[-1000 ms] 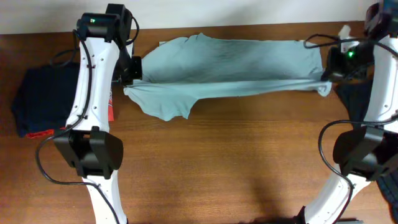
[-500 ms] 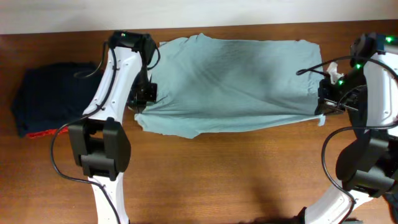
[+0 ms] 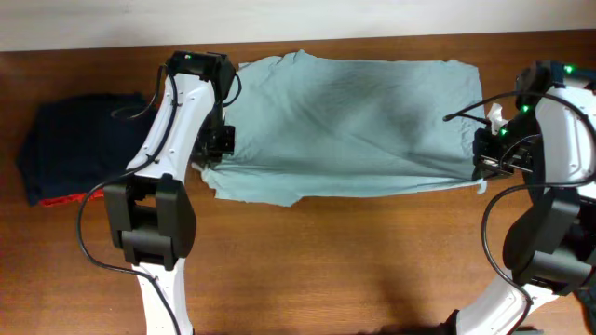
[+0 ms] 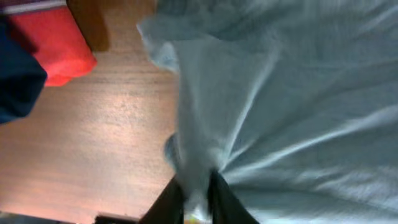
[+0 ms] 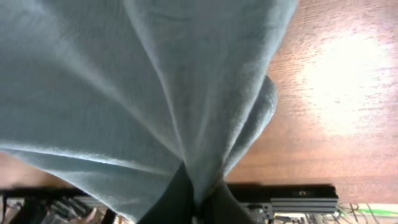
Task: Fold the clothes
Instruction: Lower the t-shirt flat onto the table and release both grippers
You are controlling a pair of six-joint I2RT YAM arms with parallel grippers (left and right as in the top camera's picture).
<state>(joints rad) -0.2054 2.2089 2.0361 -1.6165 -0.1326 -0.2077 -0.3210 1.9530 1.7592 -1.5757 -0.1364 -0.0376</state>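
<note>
The pale grey-blue T-shirt (image 3: pixel 349 121) lies spread across the back of the table, its near edge folded over and stretched between my two grippers. My left gripper (image 3: pixel 216 154) is shut on the shirt's left end; the left wrist view shows cloth (image 4: pixel 261 106) bunched between the dark fingers (image 4: pixel 198 202). My right gripper (image 3: pixel 478 160) is shut on the shirt's right end; the right wrist view shows cloth (image 5: pixel 155 81) pinched between its fingers (image 5: pixel 198 202). A sleeve flap (image 3: pixel 256 191) hangs toward the front at the left.
A folded navy garment with a red one under it (image 3: pixel 74 149) lies at the table's left; the red shows in the left wrist view (image 4: pixel 53 43). A dark loose garment is partly hidden behind the right arm. Bare wood table (image 3: pixel 354 270) lies in front.
Both grippers have drawn the shirt's held edge forward over the rest of the shirt. Most of the travel came a second ago; in the last half second they shifted only slightly.
</note>
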